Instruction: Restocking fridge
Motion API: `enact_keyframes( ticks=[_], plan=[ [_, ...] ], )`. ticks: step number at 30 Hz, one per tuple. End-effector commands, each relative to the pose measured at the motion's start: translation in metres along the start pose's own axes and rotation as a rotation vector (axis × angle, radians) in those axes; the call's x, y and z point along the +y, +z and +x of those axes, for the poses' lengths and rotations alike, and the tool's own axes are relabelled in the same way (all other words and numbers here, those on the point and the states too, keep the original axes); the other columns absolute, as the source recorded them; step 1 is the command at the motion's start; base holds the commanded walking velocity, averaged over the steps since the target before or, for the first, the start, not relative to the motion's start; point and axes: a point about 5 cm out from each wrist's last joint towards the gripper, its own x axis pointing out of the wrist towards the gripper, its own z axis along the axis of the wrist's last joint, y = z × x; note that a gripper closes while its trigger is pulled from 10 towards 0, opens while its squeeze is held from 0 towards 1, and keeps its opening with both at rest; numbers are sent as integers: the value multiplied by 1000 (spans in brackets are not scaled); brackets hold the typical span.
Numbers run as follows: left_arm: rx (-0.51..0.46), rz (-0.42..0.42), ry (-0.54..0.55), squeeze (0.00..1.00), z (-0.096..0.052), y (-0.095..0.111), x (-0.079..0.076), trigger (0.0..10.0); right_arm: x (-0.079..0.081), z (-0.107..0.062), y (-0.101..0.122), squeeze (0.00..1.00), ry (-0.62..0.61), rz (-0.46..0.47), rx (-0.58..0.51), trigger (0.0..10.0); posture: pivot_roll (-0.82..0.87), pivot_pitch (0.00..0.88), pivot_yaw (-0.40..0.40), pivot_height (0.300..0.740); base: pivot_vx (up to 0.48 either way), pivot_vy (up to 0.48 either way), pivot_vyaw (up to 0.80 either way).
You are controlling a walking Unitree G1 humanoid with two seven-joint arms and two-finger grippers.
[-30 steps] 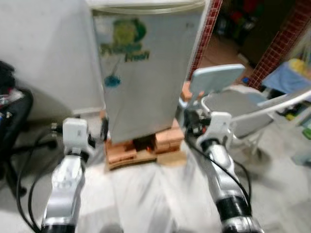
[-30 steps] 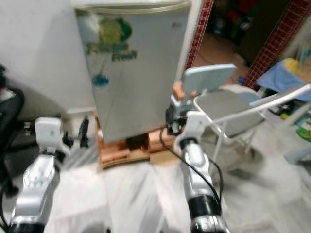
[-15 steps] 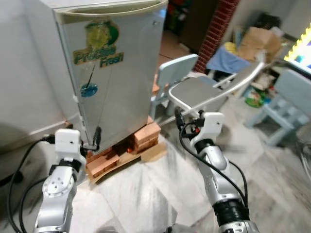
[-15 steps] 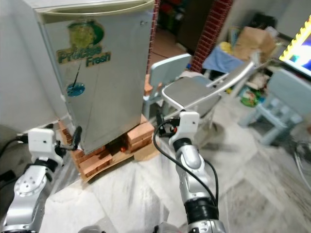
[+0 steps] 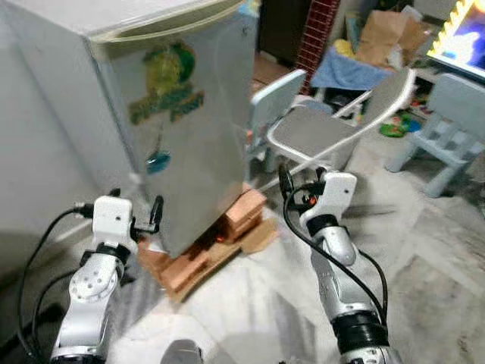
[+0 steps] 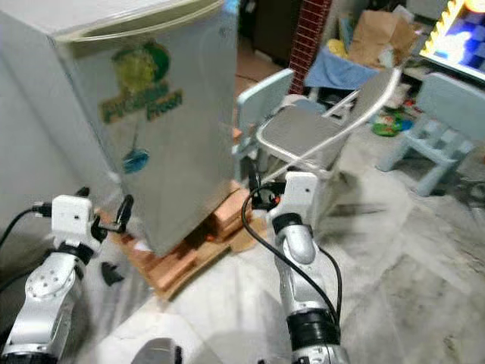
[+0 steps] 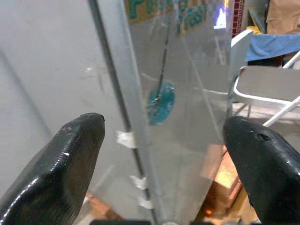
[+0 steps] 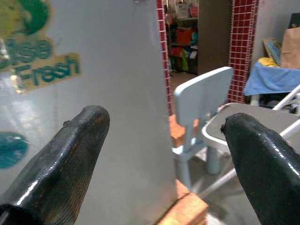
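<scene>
The fridge (image 5: pixel 182 114) is standing shut in front of the robot, a small silver one with a green and yellow sticker on its door, and it is sitting raised off the floor on a stack of bricks (image 5: pixel 242 216) over a flat board, presumably to keep its base clear of the tiles. Nothing to go inside it is being carried, so the restocking looks to be at its very start, with the door needing to come open first.

The left pincer (image 5: pixel 136 216) is being held up close to the fridge's lower left corner, its two black fingers (image 7: pixel 70 159) spread wide and gripping nothing; its wrist camera is looking straight along the seam where door meets cabinet, which suggests it is lining up on that edge. The right pincer (image 8: pixel 161 154) is also released and empty, raised before the fridge's right side, looking past the door's other edge toward a pale blue small chair (image 8: pixel 199 101).

Just beside the fridge on the right, a grey folding chair (image 5: pixel 326 129) is standing close, narrowing the room there. Further off are a blue cloth (image 5: pixel 352 72), a cardboard box (image 5: pixel 386 30) and another pale blue chair (image 5: pixel 451 114). A plain wall (image 5: pixel 45 129) is running along the left.
</scene>
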Motion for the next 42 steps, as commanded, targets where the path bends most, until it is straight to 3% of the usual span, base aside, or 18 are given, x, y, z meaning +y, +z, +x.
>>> enact_keyframes(
  ticks=[1, 8, 13, 22, 35, 42],
  plan=[
    [-12, 12, -55, 0, 6, 3, -10, 10000, -14, -6, 0, 0, -69, -6, -6, 10000, 112, 0, 39, 740, 0, 0, 0],
    [5, 9, -49, 0, 13, 5, -4, 10000, -27, -18, -4, 0, -146, 14, 8, 10000, 78, 0, 49, 740, 0, 36, 0],
    [-11, 21, -42, 0, 16, 10, -1, 10000, -23, -18, 0, 0, -111, -6, 6, 10000, 94, 7, 18, 740, 0, 480, -435],
    [-15, 4, -37, 0, 5, 9, -2, 10000, -12, -12, -1, 0, -37, 1, 31, 10000, 124, 43, -37, 740, 0, 480, -356],
    [-23, -26, -6, 0, 0, 9, -11, 10000, -15, -8, -1, 0, 10, -40, 71, 10000, 127, 48, -104, 740, 0, 439, 0],
    [-48, -22, -19, 0, -3, 12, -13, 10000, -15, -7, -1, 0, 21, -44, 81, 10000, 131, 55, -116, 740, 0, 109, -760]
  ],
)
